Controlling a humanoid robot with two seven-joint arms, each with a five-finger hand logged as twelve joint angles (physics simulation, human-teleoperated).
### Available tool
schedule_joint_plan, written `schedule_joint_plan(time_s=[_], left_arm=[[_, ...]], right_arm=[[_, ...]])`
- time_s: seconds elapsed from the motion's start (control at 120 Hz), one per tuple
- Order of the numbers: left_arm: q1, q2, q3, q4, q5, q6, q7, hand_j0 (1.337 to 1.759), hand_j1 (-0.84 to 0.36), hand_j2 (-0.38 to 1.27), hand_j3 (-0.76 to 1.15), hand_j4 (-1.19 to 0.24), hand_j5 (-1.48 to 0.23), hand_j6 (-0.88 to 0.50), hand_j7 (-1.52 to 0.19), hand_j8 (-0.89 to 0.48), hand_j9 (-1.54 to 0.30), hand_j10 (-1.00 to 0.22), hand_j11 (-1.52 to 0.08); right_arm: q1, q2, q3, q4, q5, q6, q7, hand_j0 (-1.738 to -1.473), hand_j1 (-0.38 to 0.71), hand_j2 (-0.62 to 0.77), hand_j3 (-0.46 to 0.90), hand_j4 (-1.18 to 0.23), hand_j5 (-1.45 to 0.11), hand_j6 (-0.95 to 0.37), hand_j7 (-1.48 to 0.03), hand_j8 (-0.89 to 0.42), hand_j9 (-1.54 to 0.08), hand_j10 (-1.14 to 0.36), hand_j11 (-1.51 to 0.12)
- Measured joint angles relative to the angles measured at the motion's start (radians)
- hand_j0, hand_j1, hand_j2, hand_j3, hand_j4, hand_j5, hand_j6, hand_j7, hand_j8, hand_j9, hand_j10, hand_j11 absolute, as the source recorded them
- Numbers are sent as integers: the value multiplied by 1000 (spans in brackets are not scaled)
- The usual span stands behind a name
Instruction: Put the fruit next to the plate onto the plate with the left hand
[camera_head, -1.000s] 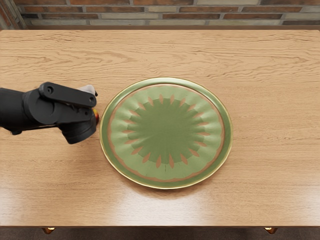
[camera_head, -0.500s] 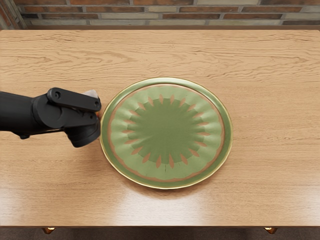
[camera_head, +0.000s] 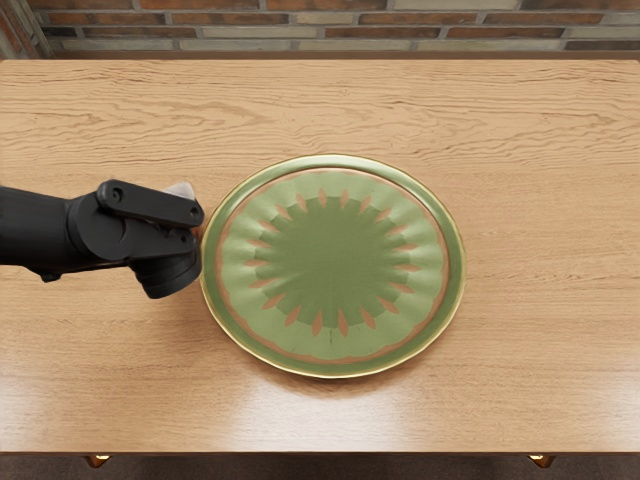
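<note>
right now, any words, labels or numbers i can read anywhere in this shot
None can be read.
The plate carries only a green and brown petal pattern.
The table shows only wood grain.
The left hand and the brick wall bear no marks.

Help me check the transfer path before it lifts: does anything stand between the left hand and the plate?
Nothing visible does. The left hand hangs right beside the left rim of the plate, with no object showing between them. The fruit itself is hidden under the hand.
</note>
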Motion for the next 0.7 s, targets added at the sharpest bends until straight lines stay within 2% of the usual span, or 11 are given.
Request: schedule_joint_plan(time_s=[0.117,0.2,0.267,0.442,0.508,0.592,0.65,0.7], left_arm=[[0,0,-1,3,0,0,0,1654,-265,169,58,-527,-680,-502,-609,-499,-684,-525,-684],[-3,1,-1,2,-1,0,-1,1655,-299,183,39,-574,-747,-557,-700,-470,-750,-572,-751],[-5,2,-1,0,-2,1,0,1655,-332,254,28,-632,-816,-521,-787,-431,-825,-625,-826],[-13,7,0,-7,-3,-1,-1,1651,-397,385,12,-754,-1005,-400,-1002,-308,-1022,-535,-1020],[-39,24,1,-22,-4,-4,-2,1650,-384,366,9,-778,-1056,-385,-1051,-294,-1063,-553,-1067],[-75,77,3,-55,-3,-8,-2,1649,-345,247,6,-805,-1091,-381,-1094,-297,-1107,-553,-1108],[-101,101,4,-81,-4,-13,-2,1648,-375,338,4,-815,-1114,-359,-1122,-270,-1132,-537,-1126],[-139,113,4,-106,-8,-19,-2,1648,-366,322,3,-815,-1143,-336,-1149,-250,-1150,-529,-1136]], right_arm=[[0,0,0,0,0,0,0,-1658,-308,-7,0,-35,-45,-35,-45,-35,-45,-35,-45],[0,0,0,1,1,0,0,-1658,-307,-7,0,-35,-45,-35,-45,-35,-45,-35,-45],[0,0,0,0,1,0,0,-1658,-307,-7,0,-35,-45,-35,-45,-35,-45,-35,-45],[0,0,0,0,0,0,0,-1658,-308,-7,0,-35,-45,-35,-45,-35,-45,-35,-45],[0,0,0,0,0,0,0,-1658,-308,-7,0,-35,-45,-35,-45,-35,-45,-35,-45],[0,0,0,1,1,0,-1,-1658,-308,-7,0,-35,-45,-35,-45,-35,-45,-35,-45],[0,0,0,1,1,0,-1,-1658,-308,-7,0,-35,-45,-35,-45,-35,-45,-35,-45],[0,0,0,0,1,0,-1,-1658,-308,-7,0,-35,-45,-35,-45,-35,-45,-35,-45]])
